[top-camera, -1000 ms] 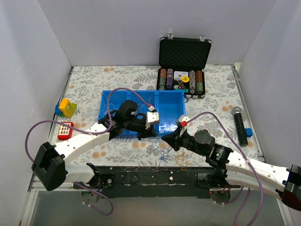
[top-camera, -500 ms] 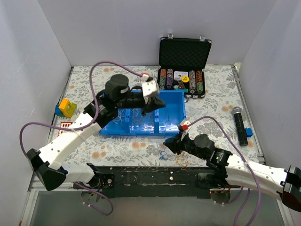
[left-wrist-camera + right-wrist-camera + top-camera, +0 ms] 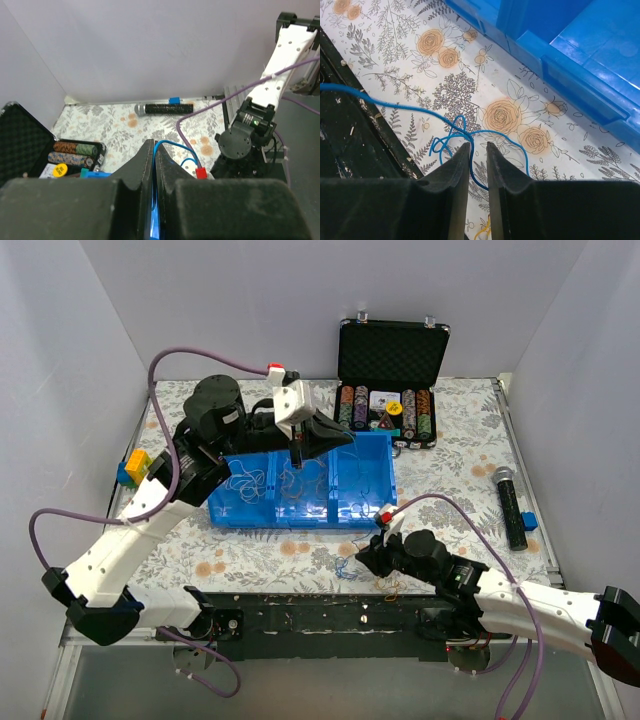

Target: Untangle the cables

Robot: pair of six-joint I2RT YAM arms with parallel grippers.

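A thin blue cable lies in a small knotted tangle (image 3: 346,570) on the flowered cloth by the table's front edge, with a bit of yellow cable (image 3: 390,588) beside it. My right gripper (image 3: 360,558) is low over it. In the right wrist view the jaws (image 3: 478,146) stand a narrow gap apart with the blue cable (image 3: 461,132) running between them. My left gripper (image 3: 343,437) is raised over the table. In the left wrist view it (image 3: 154,146) is shut on a blue wire (image 3: 176,146). Thin whitish wires (image 3: 250,486) lie in the tray.
An open black case of poker chips (image 3: 390,360) stands at the back right. A black microphone (image 3: 510,506) and a small blue block (image 3: 528,521) lie at the right. Coloured toy blocks (image 3: 140,468) sit at the left. A black rail (image 3: 320,612) edges the front.
My left arm has risen. My right gripper has come down over the blue tangle.
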